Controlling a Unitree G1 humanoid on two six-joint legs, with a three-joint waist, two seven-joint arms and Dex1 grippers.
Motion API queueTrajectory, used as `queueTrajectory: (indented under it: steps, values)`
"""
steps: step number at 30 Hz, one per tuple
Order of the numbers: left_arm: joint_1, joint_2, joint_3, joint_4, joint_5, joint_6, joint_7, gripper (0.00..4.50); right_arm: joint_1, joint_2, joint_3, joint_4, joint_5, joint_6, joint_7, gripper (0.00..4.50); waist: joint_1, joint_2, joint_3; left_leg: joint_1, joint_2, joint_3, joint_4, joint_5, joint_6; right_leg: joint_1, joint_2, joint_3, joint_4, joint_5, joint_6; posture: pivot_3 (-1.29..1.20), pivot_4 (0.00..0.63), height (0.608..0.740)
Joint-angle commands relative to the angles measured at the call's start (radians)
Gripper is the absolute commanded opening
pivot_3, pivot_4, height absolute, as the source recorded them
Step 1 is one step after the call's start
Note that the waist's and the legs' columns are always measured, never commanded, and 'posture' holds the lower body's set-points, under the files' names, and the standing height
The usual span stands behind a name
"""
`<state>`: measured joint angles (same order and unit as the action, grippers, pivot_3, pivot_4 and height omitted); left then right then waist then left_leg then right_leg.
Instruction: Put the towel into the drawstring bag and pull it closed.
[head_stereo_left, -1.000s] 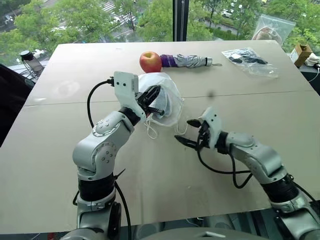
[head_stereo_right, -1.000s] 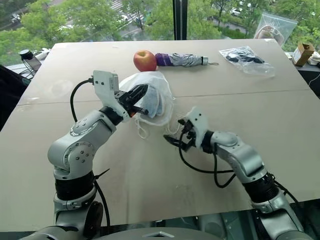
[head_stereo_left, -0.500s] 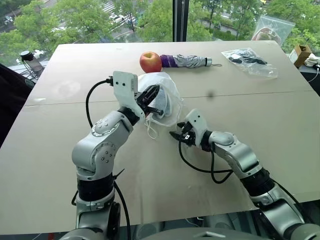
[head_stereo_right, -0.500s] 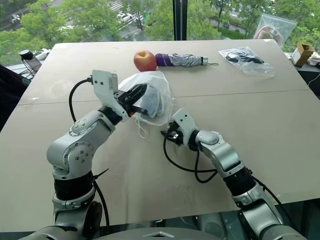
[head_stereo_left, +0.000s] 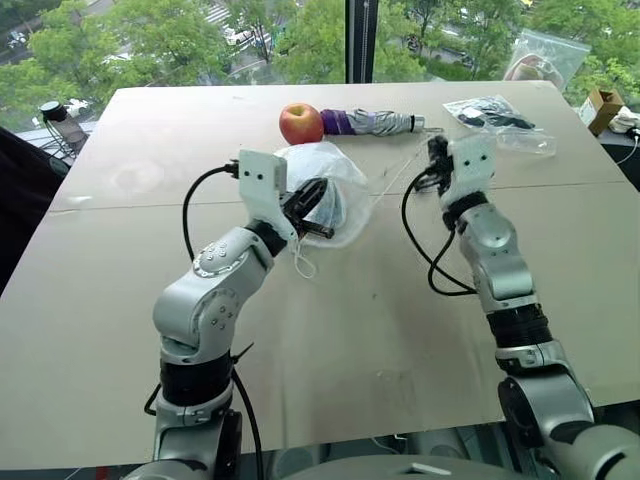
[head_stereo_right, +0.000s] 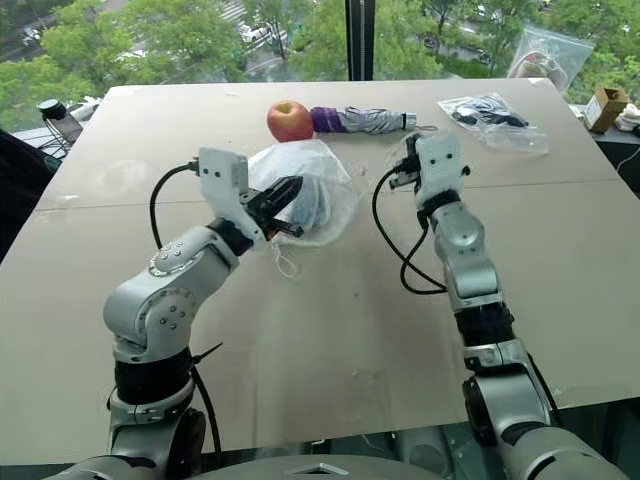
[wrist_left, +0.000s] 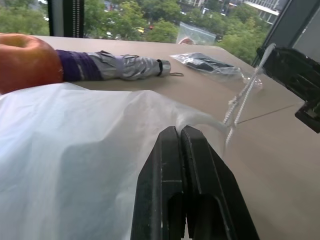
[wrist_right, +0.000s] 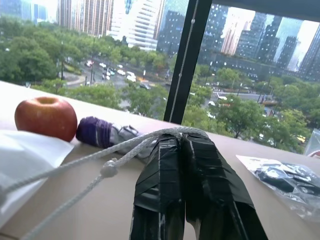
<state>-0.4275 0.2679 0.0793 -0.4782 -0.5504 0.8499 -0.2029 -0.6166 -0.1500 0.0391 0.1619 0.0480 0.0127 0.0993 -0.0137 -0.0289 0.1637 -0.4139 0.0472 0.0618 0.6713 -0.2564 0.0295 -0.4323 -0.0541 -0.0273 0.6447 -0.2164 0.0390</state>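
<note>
We find no readable txt, labels, brand names, nos. or signs in any view.

- I work at a broad beige table (head_stereo_left: 120, 330) set hard against a tall window (wrist_right: 150, 55), as in an upper-floor office or test room.
- Beyond the glass I see treetops, a street with cars and high-rise towers (wrist_right: 240, 35).
- Odd items lie scattered about: an apple (head_stereo_left: 301, 124), a folded umbrella (head_stereo_left: 375, 122), a bagged kit (head_stereo_left: 495, 118).
</note>
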Motion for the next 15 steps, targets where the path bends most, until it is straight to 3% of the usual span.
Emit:
queueTrajectory:
  steps: [1, 3, 6, 10, 15]
  values:
    - [-0.007, 0.040, -0.045, -0.019, -0.004, -0.038, -0.091, 0.55, -0.015, 0.012, -0.010, -0.025, -0.001, -0.031, 0.006, 0.00, 0.000, 0.000, 0.000, 0.000, 0.000, 0.000, 0.000, 0.000, 0.000, 0.000, 0.000, 0.000, 0.000, 0.000, 0.000, 0.00, 0.150, 0.740]
    - [-0.009, 0.045, -0.045, -0.018, 0.012, -0.065, -0.094, 1.01, -0.012, 0.019, -0.008, -0.026, 0.001, -0.024, 0.014, 0.00, 0.000, 0.000, 0.000, 0.000, 0.000, 0.000, 0.000, 0.000, 0.000, 0.000, 0.000, 0.000, 0.000, 0.000, 0.000, 0.00, 0.150, 0.740]
    - [-0.001, 0.044, 0.055, -0.027, -0.034, -0.075, -0.081, 2.40, 0.000, 0.028, -0.006, -0.034, 0.005, -0.009, 0.024, 0.00, 0.000, 0.000, 0.000, 0.000, 0.000, 0.001, 0.000, 0.000, 0.000, 0.000, 0.000, 0.001, 0.000, 0.000, 0.000, 0.00, 0.150, 0.740]
    - [0.046, 0.077, 0.237, -0.042, -0.182, -0.035, -0.094, 2.40, 0.011, 0.036, -0.005, -0.046, 0.006, 0.007, 0.040, 0.00, -0.002, 0.000, 0.000, 0.001, 0.001, 0.000, 0.000, 0.000, 0.000, 0.000, 0.000, 0.000, 0.001, 0.000, 0.000, 0.00, 0.150, 0.740]
    - [0.219, 0.346, 0.316, -0.056, -0.236, 0.085, -0.235, 2.40, 0.028, 0.040, 0.001, -0.044, 0.012, 0.020, 0.072, 0.00, -0.005, 0.001, 0.000, 0.001, 0.001, 0.000, -0.001, 0.000, 0.000, -0.001, 0.000, 0.000, 0.001, 0.000, 0.000, 0.00, 0.150, 0.740]
